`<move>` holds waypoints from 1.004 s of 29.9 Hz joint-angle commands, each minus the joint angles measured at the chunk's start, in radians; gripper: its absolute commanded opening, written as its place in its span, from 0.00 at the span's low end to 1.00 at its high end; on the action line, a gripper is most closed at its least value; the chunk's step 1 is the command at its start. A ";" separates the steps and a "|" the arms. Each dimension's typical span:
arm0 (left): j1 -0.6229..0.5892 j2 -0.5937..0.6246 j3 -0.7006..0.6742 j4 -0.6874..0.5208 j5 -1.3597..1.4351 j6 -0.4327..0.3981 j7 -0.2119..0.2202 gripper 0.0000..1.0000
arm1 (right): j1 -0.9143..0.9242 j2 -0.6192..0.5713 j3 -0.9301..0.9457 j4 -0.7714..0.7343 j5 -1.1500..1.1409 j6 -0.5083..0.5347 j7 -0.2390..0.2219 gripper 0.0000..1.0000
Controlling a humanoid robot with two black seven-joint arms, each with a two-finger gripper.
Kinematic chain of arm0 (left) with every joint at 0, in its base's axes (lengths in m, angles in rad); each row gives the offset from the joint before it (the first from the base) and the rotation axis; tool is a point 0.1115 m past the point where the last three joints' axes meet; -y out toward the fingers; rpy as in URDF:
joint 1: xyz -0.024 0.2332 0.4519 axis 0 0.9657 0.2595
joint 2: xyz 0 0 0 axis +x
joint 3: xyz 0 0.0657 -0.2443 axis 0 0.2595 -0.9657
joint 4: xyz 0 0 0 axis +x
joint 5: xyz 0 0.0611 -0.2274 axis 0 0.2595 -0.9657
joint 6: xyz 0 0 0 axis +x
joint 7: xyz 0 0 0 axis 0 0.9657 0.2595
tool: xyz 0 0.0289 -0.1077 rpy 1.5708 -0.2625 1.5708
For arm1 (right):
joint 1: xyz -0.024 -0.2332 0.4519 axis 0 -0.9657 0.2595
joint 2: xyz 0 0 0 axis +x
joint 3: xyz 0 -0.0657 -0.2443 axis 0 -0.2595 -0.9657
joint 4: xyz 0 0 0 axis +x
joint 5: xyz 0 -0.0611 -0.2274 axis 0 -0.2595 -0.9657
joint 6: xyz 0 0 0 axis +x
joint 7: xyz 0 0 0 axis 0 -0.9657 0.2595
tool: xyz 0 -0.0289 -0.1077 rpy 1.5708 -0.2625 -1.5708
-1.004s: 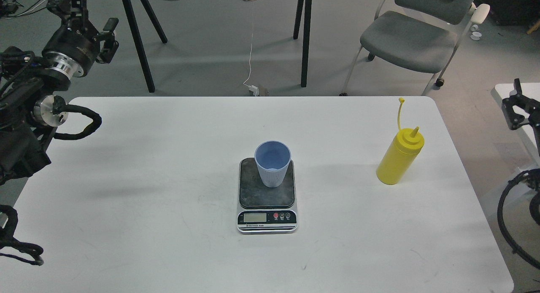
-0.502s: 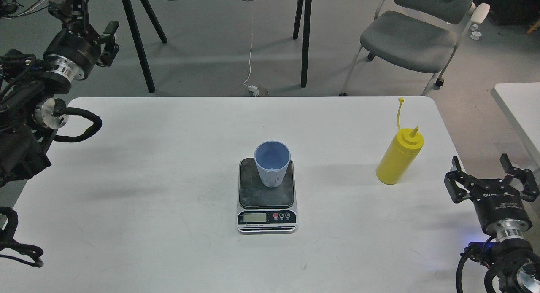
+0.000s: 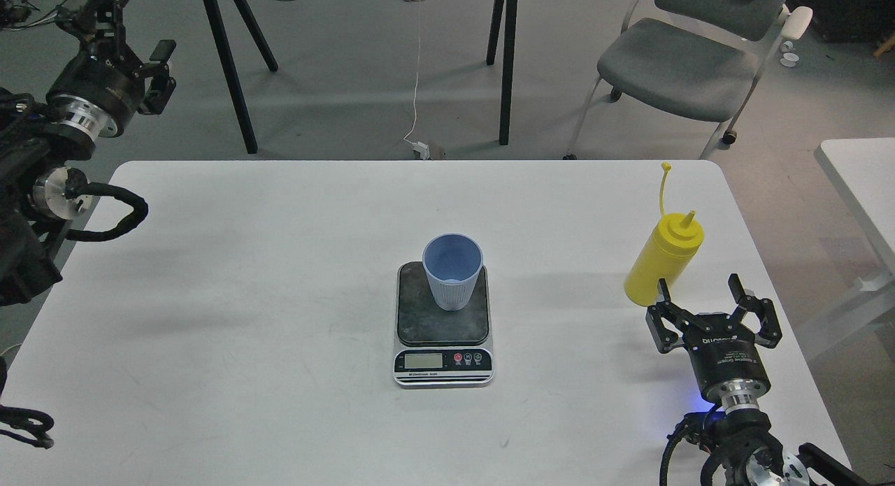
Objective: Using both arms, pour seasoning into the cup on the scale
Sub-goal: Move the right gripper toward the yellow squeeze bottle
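seasoning, in a tall yellow plastic squeeze bottle (image 3: 662, 262) with a pointed nozzle and a thin cap strap sticking up, stood upright near the right edge of the white bench (image 3: 245, 318), well apart from the light blue ribbed plastic cup (image 3: 452, 271) that sat on the dark plate of the small silver-fronted kitchen scale (image 3: 442, 325) at the bench's middle. the right gripper (image 3: 699, 297) hovered just in front of the bottle with its black fingers (image 3: 662, 290) spread wide, not touching it. the left gripper (image 3: 115, 24) hung beyond the bench's far left corner, its fingers spread and holding nothing.
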State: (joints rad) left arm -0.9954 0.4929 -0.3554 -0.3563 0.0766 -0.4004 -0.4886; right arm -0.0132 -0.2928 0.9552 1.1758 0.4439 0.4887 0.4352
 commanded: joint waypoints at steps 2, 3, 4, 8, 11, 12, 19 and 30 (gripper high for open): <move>-0.002 0.051 -0.005 -0.052 -0.003 0.002 0.000 0.85 | 0.047 0.058 0.002 -0.045 -0.025 0.000 0.008 1.00; -0.002 0.067 -0.005 -0.078 -0.003 0.006 0.000 0.85 | 0.056 0.066 0.001 -0.053 -0.027 0.000 0.008 1.00; -0.002 0.085 -0.005 -0.105 -0.003 0.008 0.000 0.85 | 0.068 0.073 -0.006 -0.065 -0.028 0.000 0.008 1.00; 0.001 0.141 -0.005 -0.153 -0.001 0.009 0.000 0.85 | 0.114 0.105 -0.006 -0.143 -0.068 0.000 0.008 1.00; 0.001 0.151 -0.005 -0.153 -0.001 0.005 0.000 0.85 | 0.150 0.130 -0.006 -0.183 -0.076 0.000 0.007 1.00; 0.000 0.154 -0.007 -0.153 -0.001 0.003 0.000 0.85 | 0.156 0.130 -0.006 -0.185 -0.076 0.000 0.007 1.00; 0.003 0.170 -0.005 -0.153 -0.001 0.003 0.000 0.85 | 0.177 0.132 0.004 -0.202 -0.076 0.000 0.007 1.00; 0.004 0.161 -0.002 -0.155 0.002 0.006 0.000 0.85 | 0.220 0.136 0.019 -0.272 -0.076 0.000 0.008 0.99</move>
State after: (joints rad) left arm -0.9910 0.6554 -0.3588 -0.5110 0.0768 -0.3947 -0.4888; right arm 0.1969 -0.1567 0.9706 0.9237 0.3681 0.4887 0.4434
